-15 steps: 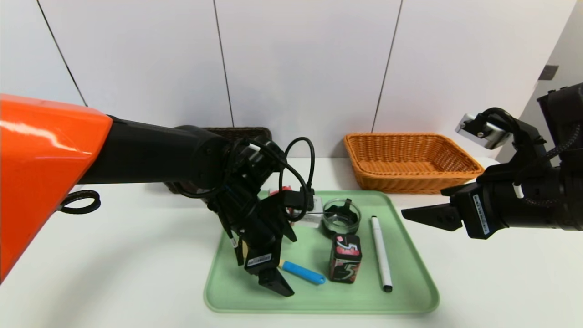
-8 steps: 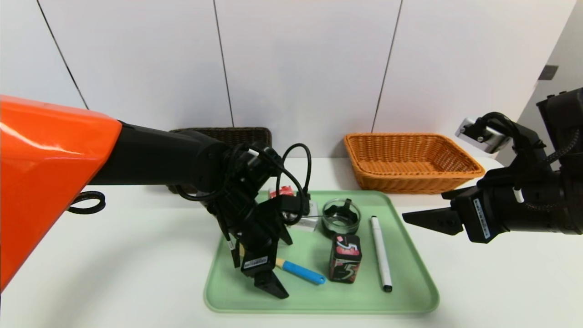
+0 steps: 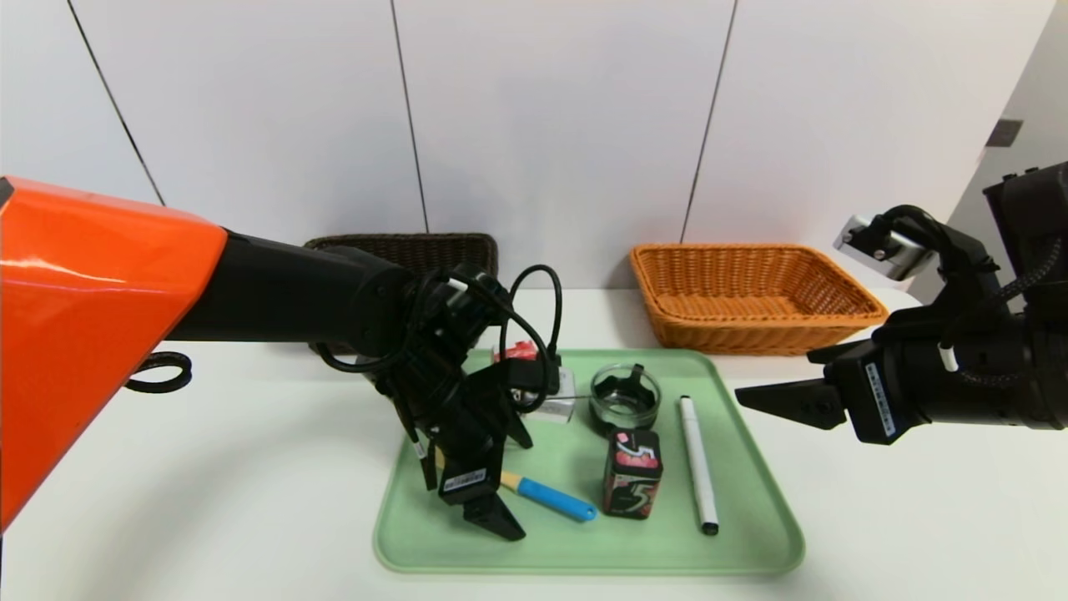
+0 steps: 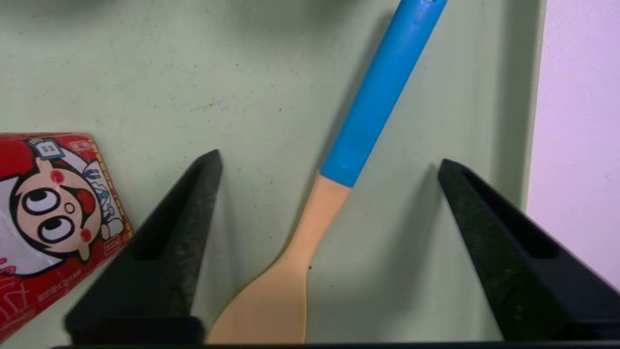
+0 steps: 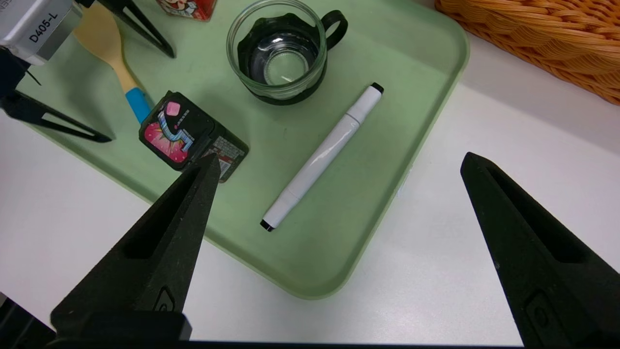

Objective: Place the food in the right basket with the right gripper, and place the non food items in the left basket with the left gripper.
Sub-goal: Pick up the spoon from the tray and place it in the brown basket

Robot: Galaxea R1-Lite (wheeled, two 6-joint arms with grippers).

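One wooden spatula point(image 4: 315, 218) with a blue handle lies flat on the green tray point(image 3: 667, 551), between the parted fingers of the left end effector point(image 4: 331, 157) and touching neither of them. That end effector is over the tray's left part, its fingers spread wide on either side of the spatula's neck, with nothing held. In the head view the spatula's long axis runs slantwise across the tray: the blue handle points toward the right and the near edge, its tip just beside the black gum box point(image 3: 632, 474), while the pale blade points back to the left, partly hidden under the left arm. The glass mug point(image 3: 625, 397) is behind the gum box, and a white marker point(image 3: 699, 465) lies to the right of both, its long axis running mostly from far to near. A red package point(image 4: 58, 223) is near one left finger. The right end effector point(image 5: 340, 157) stands wide open and empty over the bench point(image 3: 943, 517), outside the tray's right edge and in front of the orange basket point(image 3: 759, 330). The dark basket point(image 3: 417, 247) is behind the left arm.
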